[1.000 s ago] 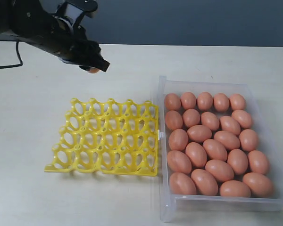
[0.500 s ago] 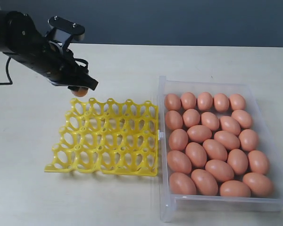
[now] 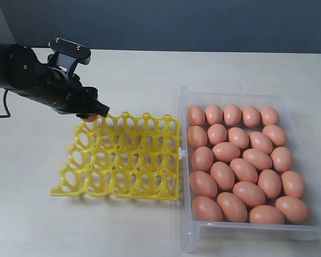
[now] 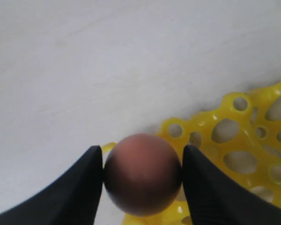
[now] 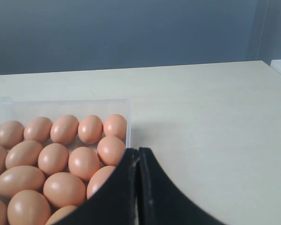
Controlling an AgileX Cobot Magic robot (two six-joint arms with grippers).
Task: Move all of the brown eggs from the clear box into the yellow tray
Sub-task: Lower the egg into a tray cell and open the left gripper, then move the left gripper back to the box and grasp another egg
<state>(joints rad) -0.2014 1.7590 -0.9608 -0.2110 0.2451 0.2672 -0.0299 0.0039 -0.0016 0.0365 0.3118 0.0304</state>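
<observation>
This looks like a robotics lab bench. A bare, pale tabletop spreads beneath and all around the left gripper. A plain blue-grey backdrop stands beyond it, and the black robot arm carrying it stretches back out of view.

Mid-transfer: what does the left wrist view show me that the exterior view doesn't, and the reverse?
Only the left wrist view: the grip itself, the left end effector closed on the held egg by its sides, above a corner of the yellow tray. Only the exterior view: the clear box with the remaining brown eggs, and the whole tray, every cup empty. Both: the held egg, that tray corner and the pale table.
</observation>
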